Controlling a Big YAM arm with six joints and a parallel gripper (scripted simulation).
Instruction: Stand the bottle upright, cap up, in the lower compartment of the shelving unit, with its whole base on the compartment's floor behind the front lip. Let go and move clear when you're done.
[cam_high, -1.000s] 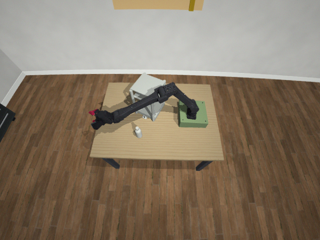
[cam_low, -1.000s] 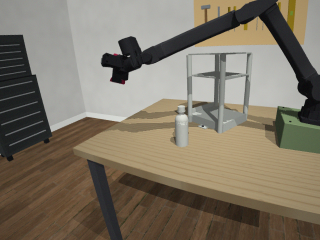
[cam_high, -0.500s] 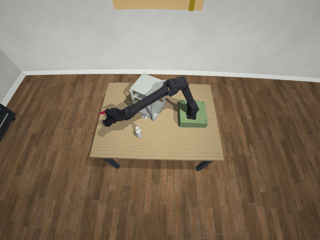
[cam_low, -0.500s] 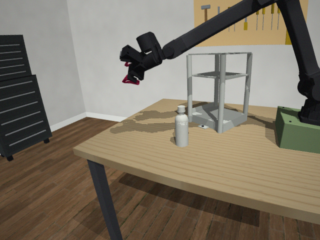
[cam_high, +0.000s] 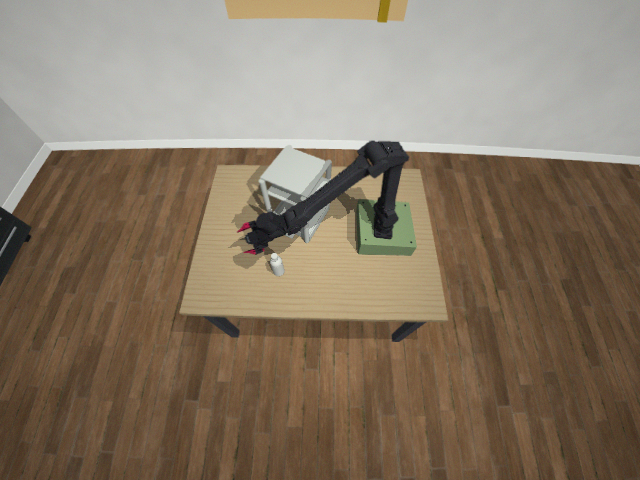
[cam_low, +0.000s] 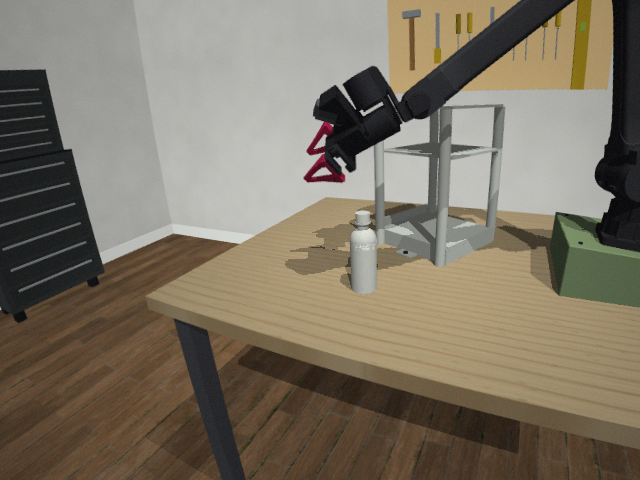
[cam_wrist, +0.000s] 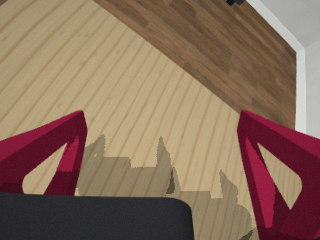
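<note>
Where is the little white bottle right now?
In the exterior view the small white plastic bottle stands upright on the light wooden table, just in front of the grey metal shelving unit and below the open red fingers.
</note>
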